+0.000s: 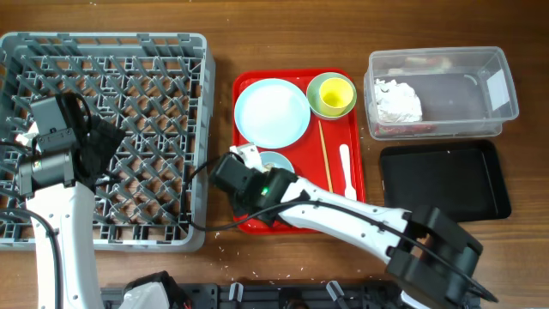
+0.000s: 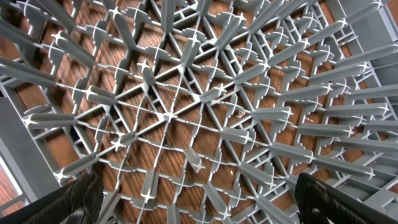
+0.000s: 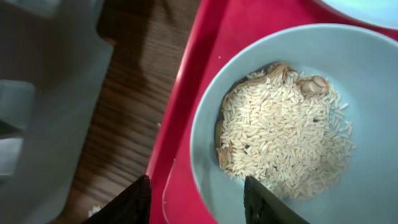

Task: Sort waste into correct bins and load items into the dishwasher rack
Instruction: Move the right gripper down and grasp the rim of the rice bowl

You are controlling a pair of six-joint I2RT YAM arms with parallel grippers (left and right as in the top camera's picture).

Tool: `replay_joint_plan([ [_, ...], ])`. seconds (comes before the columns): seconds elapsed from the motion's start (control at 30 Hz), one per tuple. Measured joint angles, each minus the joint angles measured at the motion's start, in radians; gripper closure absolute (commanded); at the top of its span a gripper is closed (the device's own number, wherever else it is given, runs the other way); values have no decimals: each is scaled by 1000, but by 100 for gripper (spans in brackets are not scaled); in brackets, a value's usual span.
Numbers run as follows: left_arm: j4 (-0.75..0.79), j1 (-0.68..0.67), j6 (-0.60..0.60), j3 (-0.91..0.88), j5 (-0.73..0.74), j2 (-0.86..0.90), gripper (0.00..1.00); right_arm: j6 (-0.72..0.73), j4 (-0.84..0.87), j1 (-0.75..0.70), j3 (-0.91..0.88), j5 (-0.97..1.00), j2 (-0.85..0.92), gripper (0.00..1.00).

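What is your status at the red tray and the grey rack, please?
Left gripper open, empty, over grey plastic peg rack. Right gripper open, straddling rim of pale blue round bowl of white rice on red plastic tray. Nothing blocking.

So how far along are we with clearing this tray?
Done: napkin and wrapper lie in the tub. In hand: right gripper straddles the rice bowl rim, jaws apart. Left: the rice, then plate, second bowl, cup, chopsticks, fork; the rack holds nothing.
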Motion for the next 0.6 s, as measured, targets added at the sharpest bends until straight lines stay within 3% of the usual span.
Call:
replay_joint_plan([
  [0.07, 0, 0, 0, 0, 0, 0, 0, -3, -1, 0, 0, 11, 29, 66],
  [0.3, 0, 0, 0, 0, 0, 0, 0, -3, -13, 39, 0, 21, 30, 70],
  [0.47, 0, 0, 0, 0, 0, 0, 0, 0, -19, 43, 0, 45, 80, 93],
  [0.6, 0, 0, 0, 0, 0, 0, 0, 24, -28, 45, 0, 56, 85, 94],
])
